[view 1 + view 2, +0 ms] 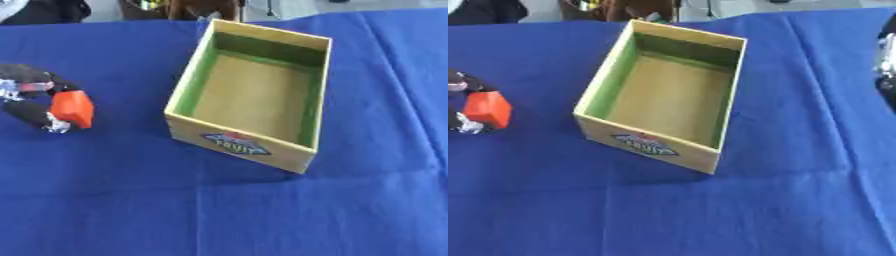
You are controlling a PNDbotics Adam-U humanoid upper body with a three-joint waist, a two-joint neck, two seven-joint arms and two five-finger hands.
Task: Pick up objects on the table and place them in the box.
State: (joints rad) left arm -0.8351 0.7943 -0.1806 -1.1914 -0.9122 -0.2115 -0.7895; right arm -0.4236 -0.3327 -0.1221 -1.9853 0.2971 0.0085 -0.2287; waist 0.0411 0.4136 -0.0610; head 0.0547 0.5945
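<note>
— Robot hand on the left: what is it doing?
— Its dark fingers curl around an orange block, holding it at the left edge of the scene, over the blue cloth that covers the table.

— And where does the box sit from there?
— The wooden box stands well to the right of that robot hand, apart from it, open side up. Its inner walls are green, its floor plain brown, and a printed label marks the near wall. Nothing shows inside.

— What about the other robot hand?
— Only a dark sliver of the right robot hand shows at the far right edge in the right eye view, on the opposite side of the box from the left one. Whether its fingers are spread or curled cannot be told.

— Is the block touching the box?
— No, bare cloth lies between them.
</note>
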